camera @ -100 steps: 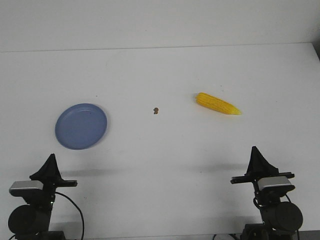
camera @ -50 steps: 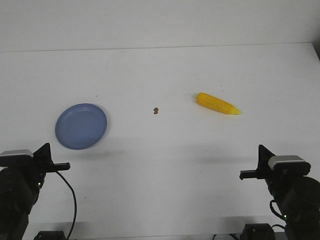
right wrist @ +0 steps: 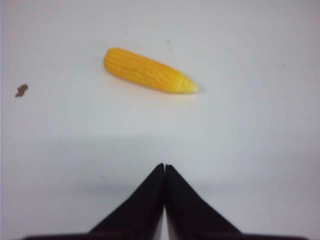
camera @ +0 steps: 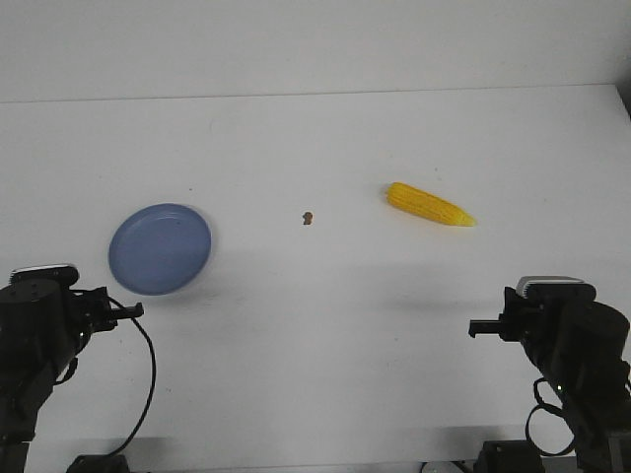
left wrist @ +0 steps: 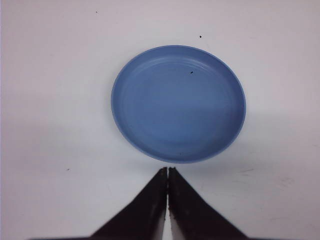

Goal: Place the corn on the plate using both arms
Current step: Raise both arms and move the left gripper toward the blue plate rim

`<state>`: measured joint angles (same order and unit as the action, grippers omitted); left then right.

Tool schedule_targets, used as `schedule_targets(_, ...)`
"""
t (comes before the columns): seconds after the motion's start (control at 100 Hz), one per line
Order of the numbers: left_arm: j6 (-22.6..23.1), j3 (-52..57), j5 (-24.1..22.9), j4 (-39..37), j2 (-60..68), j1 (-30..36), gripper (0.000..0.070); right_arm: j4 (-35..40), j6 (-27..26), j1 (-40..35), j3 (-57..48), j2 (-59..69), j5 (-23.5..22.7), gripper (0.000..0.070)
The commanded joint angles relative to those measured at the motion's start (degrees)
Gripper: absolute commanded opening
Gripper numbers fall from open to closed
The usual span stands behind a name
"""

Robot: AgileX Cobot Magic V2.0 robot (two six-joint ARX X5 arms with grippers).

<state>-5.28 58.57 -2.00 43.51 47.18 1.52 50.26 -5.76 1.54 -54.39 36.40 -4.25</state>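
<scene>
Corn [right wrist: 147, 71] beyond closed right-wrist jaws

1. The left gripper [camera: 133, 310] has tipped from pointing level to slanting downward, out over the table [camera: 325, 335].
2. The right gripper [camera: 475, 327] has tipped down likewise, its arm now bulkier in front view.

White table [camera: 325, 325] fills most of the front view. Plain pale wall [camera: 296, 44] rises directly behind the table's far edge. Lighting even, shadows soft.
</scene>
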Motion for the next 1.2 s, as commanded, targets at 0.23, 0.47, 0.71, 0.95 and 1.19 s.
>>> schedule_targets(0.23, -0.39, 1.07, 0.28, -0.37, -1.03, 0.0, 0.0006, -0.87, 0.68, -0.02, -0.83, 0.02, 0.22, 0.0002)
schedule_targets(0.47, -0.42, 1.07, 0.28, -0.39, -1.18, 0.0, 0.0165, -0.9, 0.66, -0.04, -0.83, 0.02, 0.2, 0.007)
schedule_targets(0.71, -0.44, 1.07, 0.28, -0.28, -1.18, 0.0, 0.0505, -0.87, 0.66, -0.04, -0.83, 0.02, 0.2, 0.0497)
schedule_targets(0.95, -0.59, 1.07, 0.28, -0.33, -1.09, 0.0, 0.0505, -0.9, 0.66, -0.04, -0.83, 0.02, 0.2, 0.0527)
schedule_targets(1.19, -3.56, 2.36, 0.44, -2.86, 4.2, -2.36, 0.0505, -0.92, 0.66, -0.02, -0.83, 0.02, 0.22, 0.0527)
